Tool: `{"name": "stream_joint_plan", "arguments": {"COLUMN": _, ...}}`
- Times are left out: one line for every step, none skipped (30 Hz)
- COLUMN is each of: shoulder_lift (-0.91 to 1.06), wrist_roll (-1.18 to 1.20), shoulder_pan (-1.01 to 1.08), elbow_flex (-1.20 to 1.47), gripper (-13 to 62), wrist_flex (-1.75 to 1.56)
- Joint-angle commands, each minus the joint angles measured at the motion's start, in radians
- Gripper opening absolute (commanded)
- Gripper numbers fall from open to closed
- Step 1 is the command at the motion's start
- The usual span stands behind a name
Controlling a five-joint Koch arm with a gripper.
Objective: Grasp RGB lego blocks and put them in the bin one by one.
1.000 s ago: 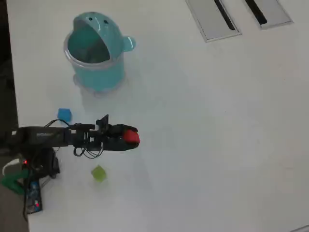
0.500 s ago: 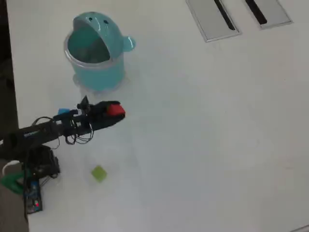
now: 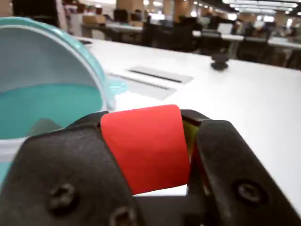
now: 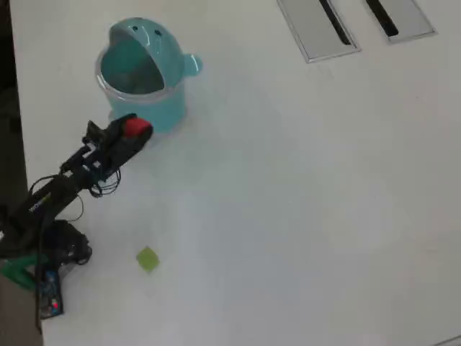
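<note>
Table (image 4: 302, 202): white, filling nearly the whole overhead view; in the wrist view it runs back toward a blurred room of desks.
Panels (image 4: 317, 29): two grey flat rectangles with black slots at the top right of the overhead view, well apart from everything else; the wrist view shows both (image 3: 150, 77) lying flat beyond the bin.
Arm (image 4: 65, 191): black, reaching from its base at the lower left of the overhead view up and to the right, toward the bin.
Bin (image 4: 140, 76): teal, round, upright at the upper left of the overhead view, hooded rim with two dark dots, knob on its right side. In the wrist view its rim and inside (image 3: 47, 94) fill the left (very close to the camera).
Gripper (image 4: 132, 132): clamped on the red block, its tip just beside the bin's lower edge in the overhead view; in the wrist view (image 3: 146, 155) the two black jaws press the block from either side.
Red block (image 4: 135, 129): held off the table between the jaws, just outside the bin's wall; in the wrist view (image 3: 143, 146) it stands large in the middle.
Green block (image 4: 148, 259): yellow-green, lying on the table at the lower left of the overhead view, well apart from the gripper.
Blue block: not seen in either view.
</note>
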Motion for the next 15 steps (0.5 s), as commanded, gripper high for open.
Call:
{"name": "stream_joint_plan", "arguments": {"shoulder_lift": 0.002, "wrist_roll": -0.003, "shoulder_pan": -0.058, "elbow_flex": -0.08, "gripper": 8.7, "wrist_flex": -0.106}}
{"name": "stream_joint_plan", "arguments": {"shoulder_lift": -0.006, "wrist_roll": -0.005, "shoulder_pan": -0.077, "elbow_flex": -0.084, "gripper": 8.7, "wrist_flex": -0.114}}
{"name": "stream_joint_plan", "arguments": {"shoulder_lift": -0.018, "wrist_roll": -0.009, "shoulder_pan": -0.094, "elbow_flex": -0.086, "gripper": 8.7, "wrist_flex": -0.135}}
{"name": "stream_joint_plan", "arguments": {"shoulder_lift": -0.032, "wrist_roll": -0.014, "shoulder_pan": -0.115, "elbow_flex": -0.1, "gripper": 8.7, "wrist_flex": -0.163}}
{"name": "stream_joint_plan", "arguments": {"shoulder_lift": -0.055, "wrist_roll": -0.014, "shoulder_pan": -0.138, "elbow_flex": -0.133, "gripper": 8.7, "wrist_flex": -0.163}}
{"name": "stream_joint_plan", "arguments": {"shoulder_lift": -0.219, "wrist_roll": -0.014, "shoulder_pan": -0.23, "elbow_flex": -0.308, "gripper": 8.7, "wrist_flex": -0.161}}
{"name": "stream_joint_plan", "arguments": {"shoulder_lift": -0.233, "wrist_roll": -0.014, "shoulder_pan": -0.244, "elbow_flex": -0.321, "gripper": 8.7, "wrist_flex": -0.161}}
{"name": "stream_joint_plan", "arguments": {"shoulder_lift": -0.285, "wrist_roll": -0.014, "shoulder_pan": -0.275, "elbow_flex": -0.374, "gripper": 8.7, "wrist_flex": -0.161}}
{"name": "stream_joint_plan", "arguments": {"shoulder_lift": -0.322, "wrist_roll": -0.014, "shoulder_pan": -0.291, "elbow_flex": -0.402, "gripper": 8.7, "wrist_flex": -0.161}}
{"name": "stream_joint_plan", "arguments": {"shoulder_lift": -0.342, "wrist_roll": -0.015, "shoulder_pan": -0.299, "elbow_flex": -0.416, "gripper": 8.7, "wrist_flex": -0.161}}
{"name": "stream_joint_plan", "arguments": {"shoulder_lift": -0.357, "wrist_roll": -0.014, "shoulder_pan": -0.307, "elbow_flex": -0.43, "gripper": 8.7, "wrist_flex": -0.161}}
{"name": "stream_joint_plan", "arguments": {"shoulder_lift": -0.373, "wrist_roll": -0.014, "shoulder_pan": -0.316, "elbow_flex": -0.442, "gripper": 8.7, "wrist_flex": -0.161}}
{"name": "stream_joint_plan", "arguments": {"shoulder_lift": -0.402, "wrist_roll": -0.014, "shoulder_pan": -0.325, "elbow_flex": -0.471, "gripper": 8.7, "wrist_flex": -0.161}}
{"name": "stream_joint_plan", "arguments": {"shoulder_lift": -0.425, "wrist_roll": -0.014, "shoulder_pan": -0.333, "elbow_flex": -0.489, "gripper": 8.7, "wrist_flex": -0.161}}
{"name": "stream_joint_plan", "arguments": {"shoulder_lift": -0.476, "wrist_roll": -0.014, "shoulder_pan": -0.35, "elbow_flex": -0.54, "gripper": 8.8, "wrist_flex": -0.161}}
